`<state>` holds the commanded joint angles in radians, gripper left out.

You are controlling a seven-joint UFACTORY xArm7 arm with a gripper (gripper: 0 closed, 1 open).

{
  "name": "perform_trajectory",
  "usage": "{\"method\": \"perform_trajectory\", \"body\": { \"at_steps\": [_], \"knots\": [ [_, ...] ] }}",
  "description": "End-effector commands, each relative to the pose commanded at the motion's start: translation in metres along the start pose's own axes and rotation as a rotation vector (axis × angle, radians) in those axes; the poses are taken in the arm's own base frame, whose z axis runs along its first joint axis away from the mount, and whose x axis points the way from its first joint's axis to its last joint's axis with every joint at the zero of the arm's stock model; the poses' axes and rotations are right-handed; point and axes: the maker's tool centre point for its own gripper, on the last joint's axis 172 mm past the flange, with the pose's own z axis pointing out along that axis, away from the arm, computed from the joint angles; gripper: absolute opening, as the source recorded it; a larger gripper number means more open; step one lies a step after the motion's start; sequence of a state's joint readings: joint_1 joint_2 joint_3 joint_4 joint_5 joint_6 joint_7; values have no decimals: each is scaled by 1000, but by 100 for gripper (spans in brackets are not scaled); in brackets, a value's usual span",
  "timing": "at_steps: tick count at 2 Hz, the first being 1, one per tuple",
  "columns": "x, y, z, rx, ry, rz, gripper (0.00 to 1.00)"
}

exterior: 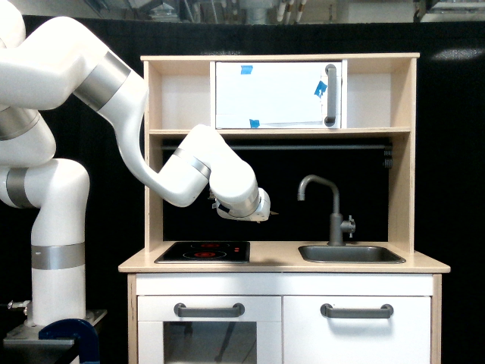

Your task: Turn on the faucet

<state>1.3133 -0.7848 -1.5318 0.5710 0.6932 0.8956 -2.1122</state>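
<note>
A: Faucet (pixel 331 206) not yet touched; it is seen upright at the back rim of the sink (pixel 351 254), toward the exterior view's right of the surface (pixel 280 264), small side knob (pixel 349 224) on its right.

B: Gripper (pixel 270 213)?

A: Only a tip is seen past the wrist, pointed at the faucet, above the gap between hob (pixel 203 251) and sink, well apart from the stem. Apart or together cannot be told, too small.

B: Risks?

A: Knob is carried on the far side of the stem, so the stem or gooseneck could be struck first on a straight approach. Knob is small; it could be slipped off or missed. Shelf (pixel 280 132) above could be clipped by the elbow.
</note>
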Motion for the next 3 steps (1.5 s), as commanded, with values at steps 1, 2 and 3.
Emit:
{"method": "perform_trajectory", "body": {
  "at_steps": [1,2,3],
  "knots": [
    [6,-5,-4,69,100,-32,100],
    [16,-12,-7,146,132,-52,100],
    [32,-19,-5,180,130,-58,100]
  ]
}}
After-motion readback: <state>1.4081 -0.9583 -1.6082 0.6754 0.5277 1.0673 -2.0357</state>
